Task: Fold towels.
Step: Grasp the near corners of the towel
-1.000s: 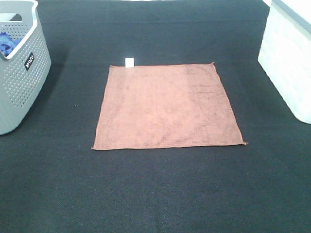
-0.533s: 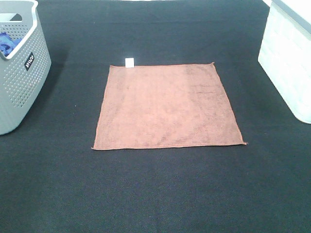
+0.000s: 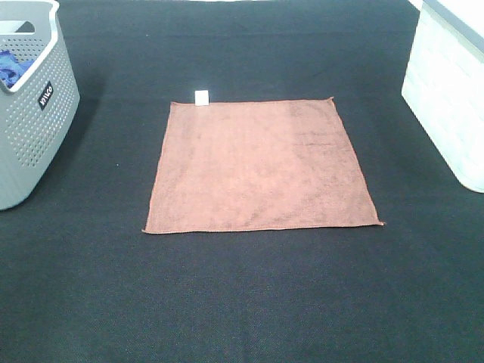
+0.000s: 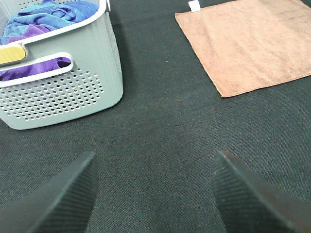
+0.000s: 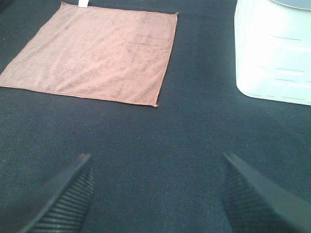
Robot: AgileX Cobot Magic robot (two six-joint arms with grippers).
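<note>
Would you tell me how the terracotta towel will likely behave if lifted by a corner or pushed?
The terracotta towel lies thin and flat, so it would probably hang limp and feel light. Pushed, its nap would likely catch the dark textured mat and bunch rather than slide.

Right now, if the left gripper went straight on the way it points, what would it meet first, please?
Probably just the black table cover: the left gripper aims into the gap between the grey basket and the towel, though depth is unclear.

Lab bench: black mat (image 3: 242,302), baskets (image 3: 34,144)
</note>
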